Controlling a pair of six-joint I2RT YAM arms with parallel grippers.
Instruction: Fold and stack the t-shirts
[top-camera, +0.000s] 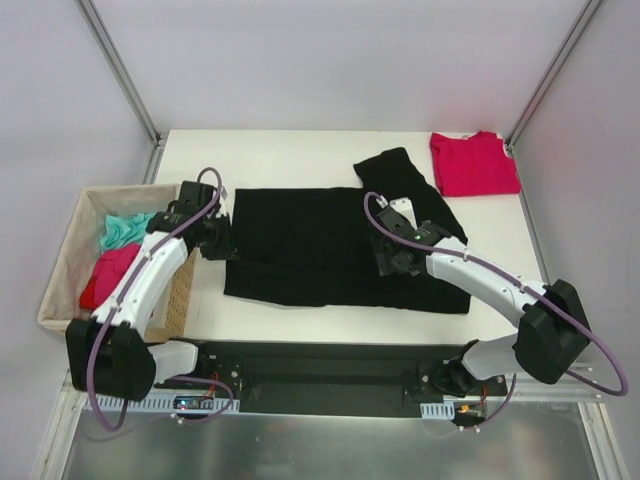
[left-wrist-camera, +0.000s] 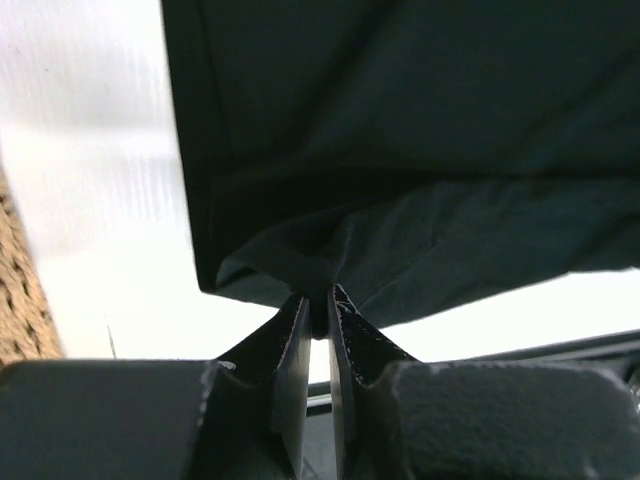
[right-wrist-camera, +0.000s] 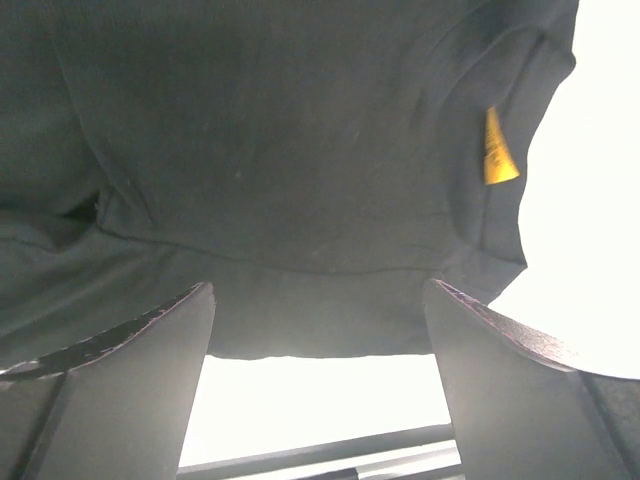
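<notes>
The left gripper (left-wrist-camera: 318, 300) is pinching, jaws almost shut, the left edge of the large black cloth t-shirt (top-camera: 310, 245) spread across the white table (top-camera: 300, 145). The right gripper (right-wrist-camera: 320, 300) is hovering wide open and empty over its collar end. The right should probably be gripping before either lifts, both rising level. Both arms are reaching forward, low, wrists angled inward. Far right, the folded crimson cloth t-shirt (top-camera: 473, 163) is lying.

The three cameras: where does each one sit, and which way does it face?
Top external: above and behind, looking down at the table; left arm and right arm show.
Left wrist: low, facing the black t-shirt; left gripper pinches its edge.
Right wrist: close over the same shirt; open right gripper shows.
Shared: all see the black t-shirt.
</notes>
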